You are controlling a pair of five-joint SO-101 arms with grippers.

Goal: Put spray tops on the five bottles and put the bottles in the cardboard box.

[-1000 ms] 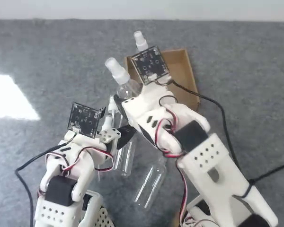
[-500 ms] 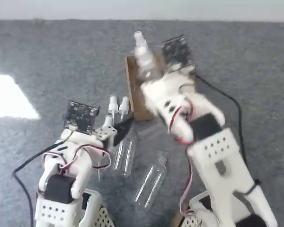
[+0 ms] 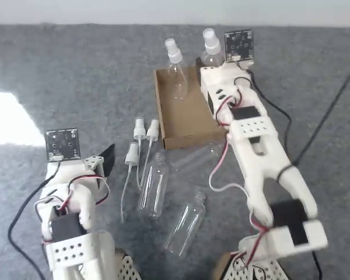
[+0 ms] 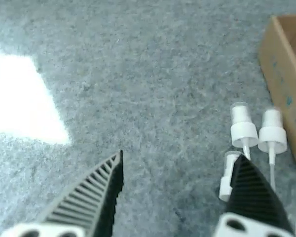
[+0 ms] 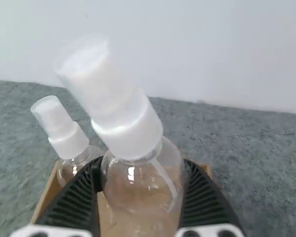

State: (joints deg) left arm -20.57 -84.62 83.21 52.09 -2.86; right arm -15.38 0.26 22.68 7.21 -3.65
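Observation:
My right gripper is shut on a clear bottle fitted with a white spray top, held tilted over the far end of the cardboard box. A second capped bottle stands in the box's far corner. Three uncapped bottles lie on the carpet near the box. Three loose spray tops lie left of the box. My left gripper hangs open just short of them, holding nothing.
Grey carpet covers the table, with a bright light patch at the left. Black cables trail from the right arm. The box wall rises beside the loose spray tops.
The right arm swung the capped bottle from the middle out to the far end of the box. The left arm drew back toward the near left.

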